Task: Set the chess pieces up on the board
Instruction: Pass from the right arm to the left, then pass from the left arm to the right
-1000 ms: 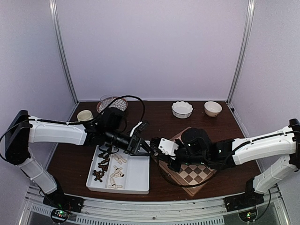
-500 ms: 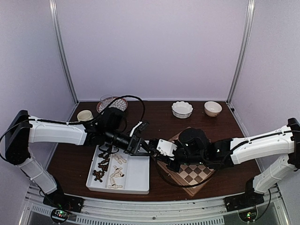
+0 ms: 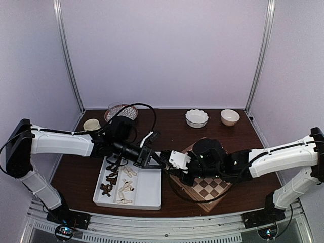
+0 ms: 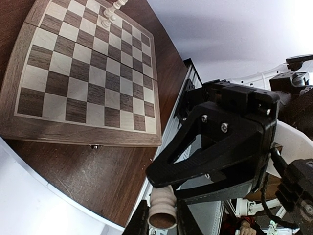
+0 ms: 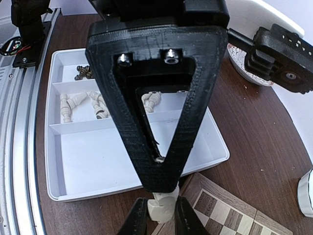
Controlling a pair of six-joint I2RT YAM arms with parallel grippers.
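Midair, one cream chess piece (image 4: 162, 214) sits clamped between the left fingers (image 4: 139, 223) at one end and the right fingers (image 5: 135, 219) at the other, both pairs grasping it.

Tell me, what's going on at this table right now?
Two robot arms are setting up a chess set. The left gripper and the right gripper meet between the white tray and the board, both closed on one pale chess piece, apparently passing it across. More pieces, pale and dark, lie in the tray; two pale ones are on the board.
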